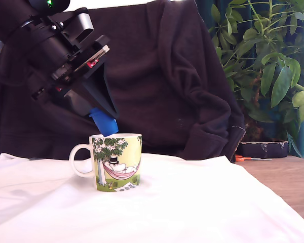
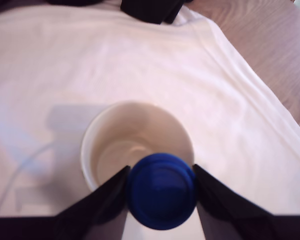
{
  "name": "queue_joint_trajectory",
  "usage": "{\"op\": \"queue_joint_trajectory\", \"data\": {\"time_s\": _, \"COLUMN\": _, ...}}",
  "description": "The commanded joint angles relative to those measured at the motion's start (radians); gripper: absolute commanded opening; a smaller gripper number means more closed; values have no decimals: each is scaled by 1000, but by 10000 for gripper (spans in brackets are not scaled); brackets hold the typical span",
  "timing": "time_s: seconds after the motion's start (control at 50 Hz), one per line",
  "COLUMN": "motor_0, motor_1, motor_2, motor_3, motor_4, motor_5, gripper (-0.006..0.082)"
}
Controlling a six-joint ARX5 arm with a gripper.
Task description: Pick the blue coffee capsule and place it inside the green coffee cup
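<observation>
Blue coffee capsule (image 2: 161, 190) above green coffee cup (image 1: 116, 162)

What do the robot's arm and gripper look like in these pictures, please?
The arm is bulky and black, with a green indicator light at its top and a grey boxy module on its upper side. Small red and white details sit near the wrist. The gripper has flat, black, wedge-shaped fingers.
</observation>
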Motion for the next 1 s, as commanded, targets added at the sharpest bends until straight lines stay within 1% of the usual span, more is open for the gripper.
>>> {"op": "queue_joint_trajectory", "data": {"time_s": 0.0, "motor_0": -3, "motor_1": 2, "motor_2": -1, "motor_3": -10, "motor_4": -3, "motor_5": -2, "gripper": 394}}
{"op": "queue_joint_trajectory", "data": {"time_s": 0.06, "motor_0": -3, "motor_1": 2, "motor_2": -1, "motor_3": -18, "motor_4": -19, "motor_5": -1, "gripper": 421}}
{"op": "queue_joint_trajectory", "data": {"time_s": 0.16, "motor_0": -3, "motor_1": 2, "motor_2": -1, "motor_3": -17, "motor_4": -46, "motor_5": 9, "gripper": 421}}
{"op": "queue_joint_trajectory", "data": {"time_s": 0.3, "motor_0": -3, "motor_1": 2, "motor_2": 0, "motor_3": -10, "motor_4": -52, "motor_5": 9, "gripper": 419}}
{"op": "queue_joint_trajectory", "data": {"time_s": 0.36, "motor_0": -1, "motor_1": 2, "motor_2": 5, "motor_3": -6, "motor_4": -55, "motor_5": 9, "gripper": 403}}
{"op": "queue_joint_trajectory", "data": {"time_s": 0.44, "motor_0": 2, "motor_1": 2, "motor_2": 23, "motor_3": -6, "motor_4": -76, "motor_5": 9, "gripper": 329}}
{"op": "queue_joint_trajectory", "data": {"time_s": 0.52, "motor_0": 8, "motor_1": 1, "motor_2": 53, "motor_3": -7, "motor_4": -82, "motor_5": 10, "gripper": 214}}
{"op": "queue_joint_trajectory", "data": {"time_s": 0.66, "motor_0": 16, "motor_1": 0, "motor_2": 105, "motor_3": -20, "motor_4": -82, "motor_5": 18, "gripper": 111}}
{"op": "queue_joint_trajectory", "data": {"time_s": 0.78, "motor_0": 16, "motor_1": -5, "motor_2": 119, "motor_3": -51, "motor_4": -82, "motor_5": 21, "gripper": -11}}
{"op": "queue_joint_trajectory", "data": {"time_s": 0.82, "motor_0": 16, "motor_1": -8, "motor_2": 120, "motor_3": -70, "motor_4": -82, "motor_5": 20, "gripper": -23}}
{"op": "queue_joint_trajectory", "data": {"time_s": 0.98, "motor_0": 16, "motor_1": -61, "motor_2": 120, "motor_3": -223, "motor_4": -81, "motor_5": 20, "gripper": -22}}
